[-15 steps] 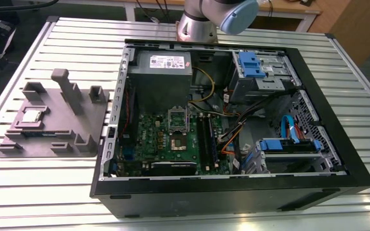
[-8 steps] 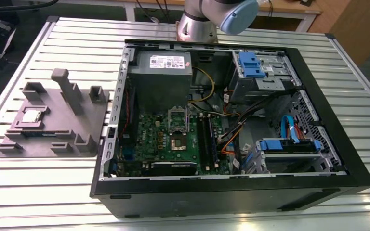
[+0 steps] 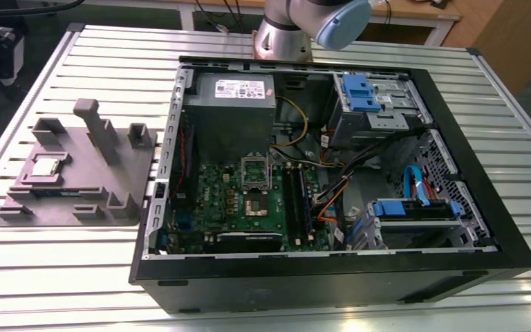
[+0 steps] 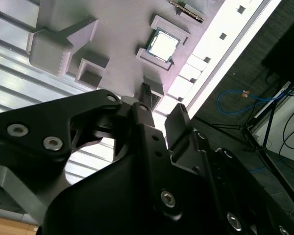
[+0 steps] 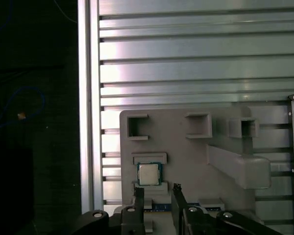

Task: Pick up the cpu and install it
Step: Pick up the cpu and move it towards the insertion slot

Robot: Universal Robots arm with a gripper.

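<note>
The cpu (image 3: 46, 167) is a small square chip with a shiny silver top. It lies flat in a pocket of the grey fixture tray (image 3: 118, 183), at the exterior view's left. Both wrist views look down on it from well above: the cpu (image 5: 149, 174) and the cpu (image 4: 162, 45) appear small. My gripper (image 5: 157, 191) is open, its two black fingers apart with nothing between them. In the second wrist view the gripper (image 4: 161, 99) hangs over the tray just short of the chip. The motherboard's socket (image 3: 255, 205) lies inside the open computer case (image 3: 487, 200).
A memory stick (image 3: 58, 192) rests in the tray beside the chip. A tall grey post rises from the tray. The case holds a grey power supply (image 3: 233, 104), blue drive cages (image 3: 367, 93) and loose cables. The slatted metal table's edge (image 5: 85, 122) runs past the tray.
</note>
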